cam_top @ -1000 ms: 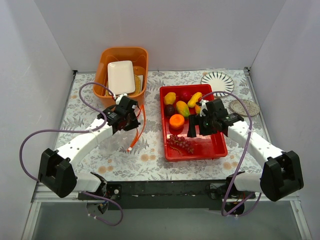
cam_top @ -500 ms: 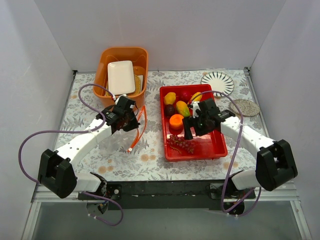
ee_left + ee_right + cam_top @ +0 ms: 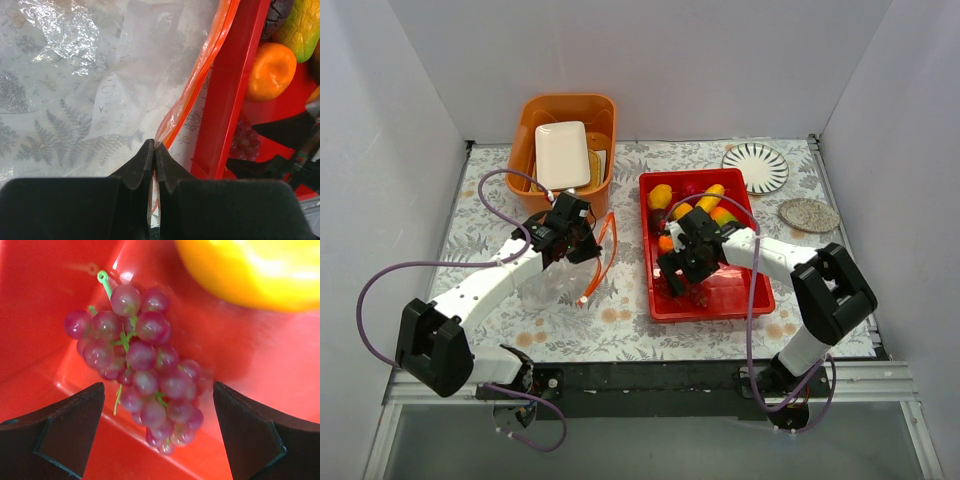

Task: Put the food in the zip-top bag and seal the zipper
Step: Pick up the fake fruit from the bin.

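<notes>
My right gripper (image 3: pixel 157 392) is wide apart; its jaws stand one on each side of the bunch of grapes (image 3: pixel 145 375) and do not touch it; the grapes lie in the near left corner of the red tray (image 3: pixel 735 295), close to its wall. I think the bunch is light and hard, made of little round shiny balls on a thin green stalk; it may slip or roll; so I would squeeze the fat middle of it and not the stalk. The tray floor looks smooth and shiny, so the bunch could slide away; the wall is near on one side and the orange (image 3: pixel 270 70) sits just beside the grapes on the other, so there is not much room.

My left gripper (image 3: pixel 154 150) is tight together on the mouth of the zip-top bag (image 3: pixel 100 75), right at the zipper (image 3: pixel 200 85); the bag lies on the counter (image 3: pixel 620 320) just left of the tray; no food is in it that I can see. The bag looks soft, thin and crinkly; I think it flops and its mouth may fall shut. The counter has a leafy cloth; white walls stand on three sides; an orange tub (image 3: pixel 525 130) sits behind the bag.
</notes>
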{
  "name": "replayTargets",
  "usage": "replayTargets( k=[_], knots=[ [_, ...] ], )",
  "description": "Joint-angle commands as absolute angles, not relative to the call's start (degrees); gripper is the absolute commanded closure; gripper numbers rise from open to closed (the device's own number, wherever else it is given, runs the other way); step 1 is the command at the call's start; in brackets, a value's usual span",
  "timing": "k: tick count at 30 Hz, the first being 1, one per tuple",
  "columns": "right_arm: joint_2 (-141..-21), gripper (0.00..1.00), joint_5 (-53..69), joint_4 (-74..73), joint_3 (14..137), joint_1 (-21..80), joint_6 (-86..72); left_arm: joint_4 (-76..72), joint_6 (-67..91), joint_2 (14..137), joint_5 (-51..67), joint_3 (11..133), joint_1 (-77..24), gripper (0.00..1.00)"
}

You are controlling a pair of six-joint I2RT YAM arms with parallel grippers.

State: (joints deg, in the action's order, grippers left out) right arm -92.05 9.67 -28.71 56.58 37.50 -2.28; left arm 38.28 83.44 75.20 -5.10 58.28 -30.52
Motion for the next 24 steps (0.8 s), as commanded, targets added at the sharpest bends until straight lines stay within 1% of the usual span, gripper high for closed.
replayTargets(
  k=[1,6,7,9,10,12,13,15,16,18,19,21,24],
  knots=[
    [-95.6,0.03,7.0,-27.2,59.2,39.5,-0.2,37.9,83.0,72.5,-3.4,57.6,-30.2,1.00],
    [-99.5,0.04,5.8,-26.8,58.9,40.1,-0.2,37.9,82.8,71.1,-3.7,57.2,-30.2,1.00],
    [-100.2,0.07,6.5,-26.4,58.5,40.3,-0.2,37.9,82.8,71.0,-3.7,57.1,-30.2,1.00],
    [-100.5,0.09,6.7,-25.5,57.9,40.4,-0.2,38.0,82.5,71.0,-3.8,57.2,-30.2,1.00],
    [-100.7,0.17,6.6,-25.2,57.2,40.5,-0.2,38.0,82.5,71.1,-3.8,57.3,-30.2,1.00],
    [-100.7,0.23,6.0,-25.0,56.8,40.5,-0.3,38.2,82.4,71.0,-3.8,57.3,-30.2,1.00],
    [-100.4,0.30,5.9,-25.0,56.5,40.5,-0.4,38.1,82.4,70.8,-3.9,57.1,-30.2,1.00],
    [-99.9,0.34,5.9,-24.5,55.6,40.5,-0.6,37.9,82.4,70.5,-3.8,56.7,-30.2,1.00],
    [-99.4,0.42,6.1,-24.5,55.4,40.5,-0.5,37.8,82.4,70.4,-3.8,56.7,-30.3,1.00],
    [-99.0,0.50,6.1,-24.5,54.8,40.5,-0.7,37.9,82.4,70.5,-3.6,56.8,-30.2,1.00],
    [-98.8,0.58,6.0,-24.6,54.6,40.5,-0.6,37.8,82.4,70.4,-3.6,56.8,-30.2,1.00],
    [-98.4,0.64,6.0,-24.8,54.4,40.5,-0.7,37.6,82.4,70.3,-3.5,56.8,-30.2,1.00],
    [-97.3,0.66,5.9,-25.3,54.5,40.5,-1.0,37.6,82.4,70.2,-3.3,57.0,-30.2,1.00]
  ],
)
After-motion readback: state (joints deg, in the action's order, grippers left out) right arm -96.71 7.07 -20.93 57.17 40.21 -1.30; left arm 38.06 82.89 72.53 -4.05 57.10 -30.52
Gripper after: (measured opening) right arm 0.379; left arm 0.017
